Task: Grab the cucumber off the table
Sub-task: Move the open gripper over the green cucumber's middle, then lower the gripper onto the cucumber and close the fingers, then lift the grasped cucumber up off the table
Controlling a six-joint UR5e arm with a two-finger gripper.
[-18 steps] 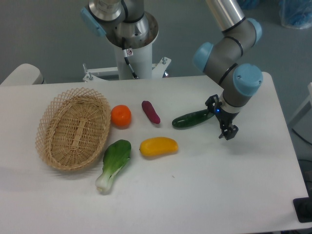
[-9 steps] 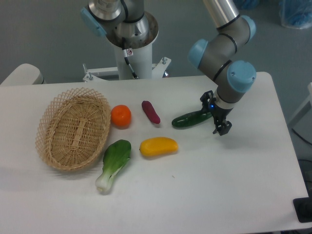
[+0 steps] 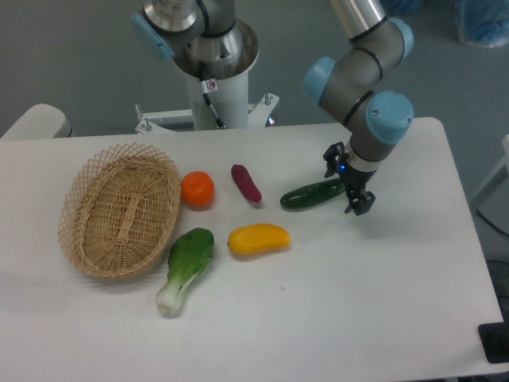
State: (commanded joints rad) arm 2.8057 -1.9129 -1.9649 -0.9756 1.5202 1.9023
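Note:
The cucumber, dark green and glossy, lies on the white table right of centre, pointing up to the right. My gripper hovers at the cucumber's right end, open. One finger sits above that end and the other finger below and to its right. The jaws straddle the tip without closing on it.
A wicker basket stands at the left. Beside it lie an orange, a purple eggplant piece, a yellow fruit and a bok choy. The robot base rises at the table's back edge.
The gripper has shifted left and slightly up toward the cucumber's right end. The cucumber and the other items have stayed in place.

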